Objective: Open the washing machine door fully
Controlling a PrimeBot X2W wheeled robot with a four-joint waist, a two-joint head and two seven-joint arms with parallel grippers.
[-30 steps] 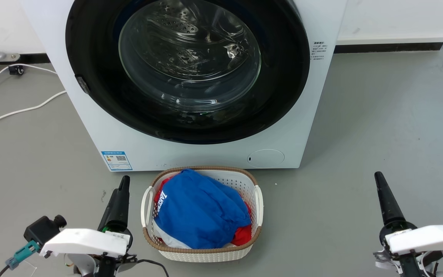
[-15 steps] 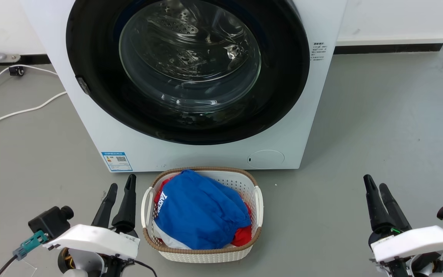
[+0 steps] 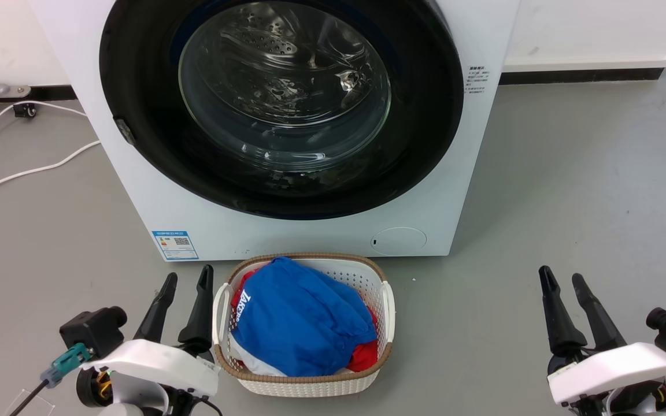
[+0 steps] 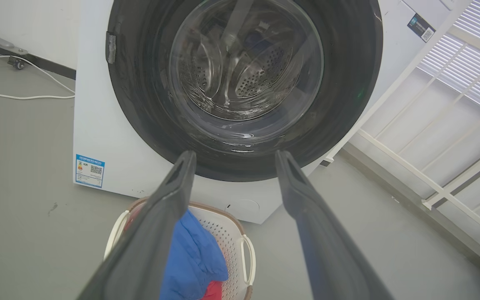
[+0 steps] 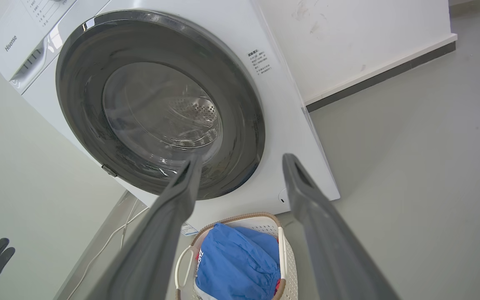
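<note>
The washing machine door (image 3: 284,92), a big glossy black disc with a bulging glass window, sits flush against the white machine front. A small grey latch tab (image 3: 125,130) sits on its left rim. My left gripper (image 3: 189,274) is low at the lower left, open and holding nothing, just left of the basket and well short of the door. At the lower right, my right gripper (image 3: 561,274) is open and holds nothing, over bare floor. The left wrist view looks between the left gripper's spread fingers (image 4: 236,154) at the door (image 4: 246,66). The right wrist view shows the door (image 5: 161,112) beyond the right gripper (image 5: 243,158).
A white woven basket (image 3: 388,300) with blue and red clothes (image 3: 298,318) stands on the floor right before the machine, between my arms. White cables (image 3: 21,170) lie on the floor at left. A white railing (image 4: 431,125) runs to the machine's right in the left wrist view.
Both grippers turned somewhat, their fingers staying spread apart. The left gripper shifted a little right toward the basket and the right one a little left. The door has not moved.
</note>
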